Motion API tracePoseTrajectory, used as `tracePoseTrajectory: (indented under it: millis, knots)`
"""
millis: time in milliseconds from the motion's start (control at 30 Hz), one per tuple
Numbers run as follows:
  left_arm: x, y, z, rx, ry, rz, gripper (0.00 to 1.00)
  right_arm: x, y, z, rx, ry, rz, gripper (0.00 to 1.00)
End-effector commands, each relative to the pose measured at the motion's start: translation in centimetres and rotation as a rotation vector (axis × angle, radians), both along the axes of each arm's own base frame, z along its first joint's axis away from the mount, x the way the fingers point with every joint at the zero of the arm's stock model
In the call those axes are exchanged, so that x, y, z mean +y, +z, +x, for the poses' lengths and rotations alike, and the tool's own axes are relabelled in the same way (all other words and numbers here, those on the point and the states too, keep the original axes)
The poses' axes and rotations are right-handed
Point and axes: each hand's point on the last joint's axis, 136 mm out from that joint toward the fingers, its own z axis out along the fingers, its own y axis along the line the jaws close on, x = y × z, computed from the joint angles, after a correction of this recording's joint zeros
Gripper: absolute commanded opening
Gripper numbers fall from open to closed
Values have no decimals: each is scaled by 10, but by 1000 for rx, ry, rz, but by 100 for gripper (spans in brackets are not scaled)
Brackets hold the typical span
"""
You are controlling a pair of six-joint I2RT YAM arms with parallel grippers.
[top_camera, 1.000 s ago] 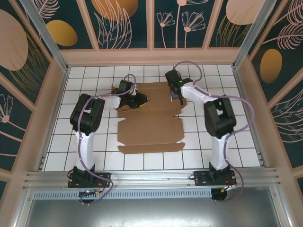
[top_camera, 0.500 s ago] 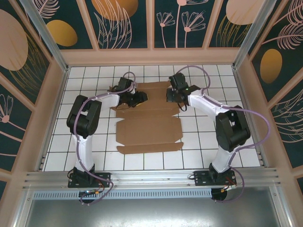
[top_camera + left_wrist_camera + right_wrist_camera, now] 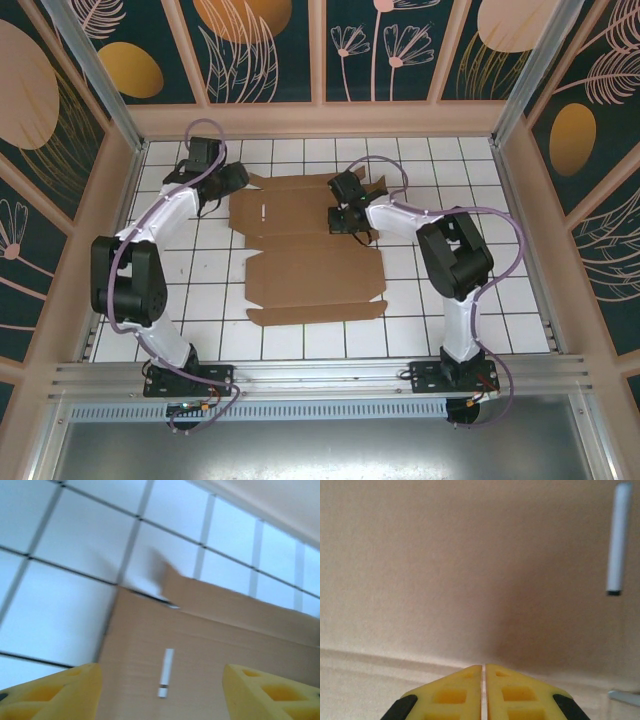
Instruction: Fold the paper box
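Early days: paper box (image 3: 310,275) lies flat on the desk (image 3: 180,290). Right fingers (image 3: 507,695) closed tight on nothing, left fingers (image 3: 50,692) spread wide. Next I'd raise a far flap.

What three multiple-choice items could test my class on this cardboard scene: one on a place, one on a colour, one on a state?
1. Where is the right claw?
A) over the far part of the paper box
B) against the right wall
C) down by its own base

2. What colour are the claw fingers?
A) black
B) yellow
C) red

3. How does the left claw stand?
A) shut
B) shut on a flap
C) open

Answers:
1 A: the top view shows it above the brown sheet's far panel.
2 B: both wrist views show yellow fingers.
3 C: its fingers stand far apart with nothing between them.
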Motion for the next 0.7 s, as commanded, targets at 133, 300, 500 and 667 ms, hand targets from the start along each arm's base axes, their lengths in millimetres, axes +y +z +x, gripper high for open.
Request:
tracePoseTrajectory:
  millis: [133, 300, 500, 667]
  knots:
    - [25, -62, -16, 197, -4, 115, 67, 5, 1, 0, -24, -2, 18, 12]
    - [26, -78, -8, 236, -30, 136, 61, 0, -9, -7, -4, 10, -4, 12]
    - [8, -95, -6, 243, -87, 53, 47, -1, -23, -11, 28, 19, -25, 12]
    - [4, -101, -8, 243, -95, 24, 27, -5, -40, -13, 57, 29, -88, 13]
